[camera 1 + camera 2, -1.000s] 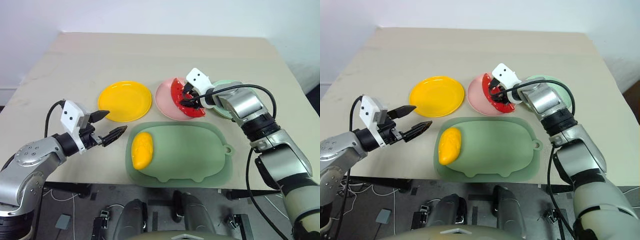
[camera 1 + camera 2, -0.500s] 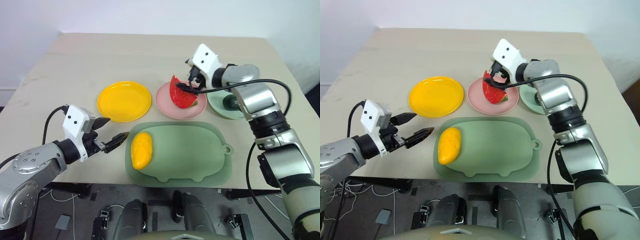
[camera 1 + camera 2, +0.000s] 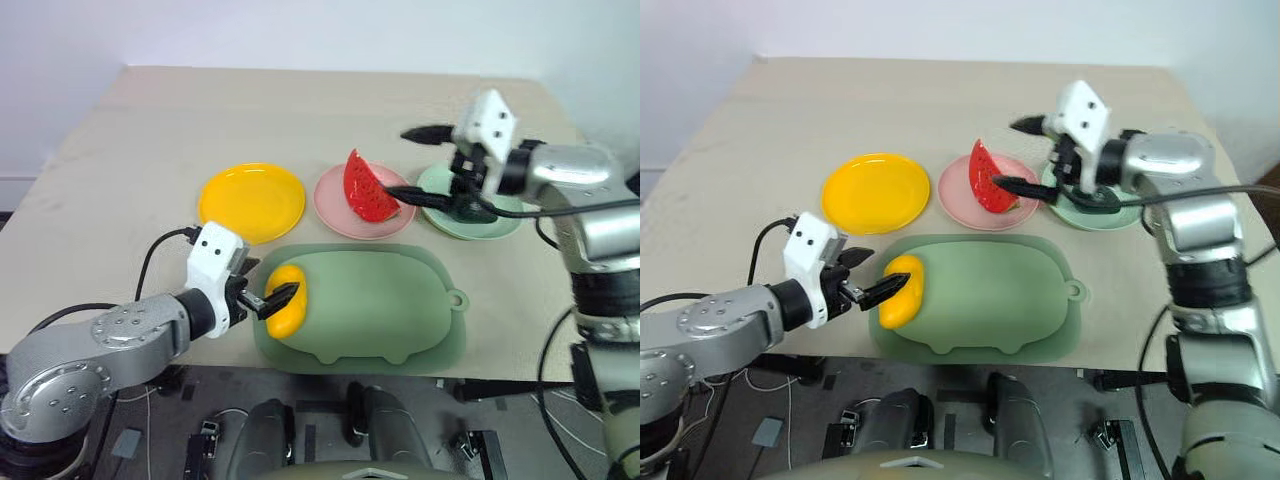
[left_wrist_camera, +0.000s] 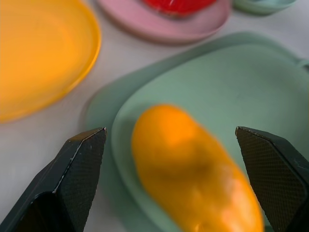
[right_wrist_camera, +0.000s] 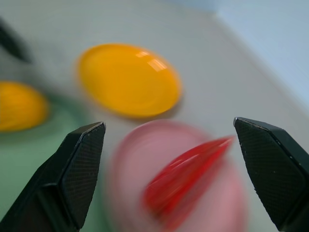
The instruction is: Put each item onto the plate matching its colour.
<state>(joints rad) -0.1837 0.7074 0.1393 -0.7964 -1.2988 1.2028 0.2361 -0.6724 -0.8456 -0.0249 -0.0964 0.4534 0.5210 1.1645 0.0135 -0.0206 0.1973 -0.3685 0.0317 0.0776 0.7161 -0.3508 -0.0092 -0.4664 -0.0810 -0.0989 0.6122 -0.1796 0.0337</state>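
Status: my left claw (image 3: 268, 298) stands wide open and empty, its fingers still above the far end of the yellow mango (image 3: 285, 299), which lies on the green pig-shaped mat (image 3: 400, 300) on the worktop (image 3: 150, 150). My right claw (image 3: 415, 160) is also fully open and holds nothing, raised above the mint green plate (image 3: 500, 222). The watermelon wedge (image 3: 366, 190) sits upright on the pink plate (image 3: 335, 205); the yellow plate (image 3: 252, 200) is bare.

Risks, as I judge them: the mango is rounded and smooth, so a grip taken at its end could squeeze it out sideways. It could also roll along the mat if one finger touches first. The wedge, standing on edge, may topple if the worktop is jolted.
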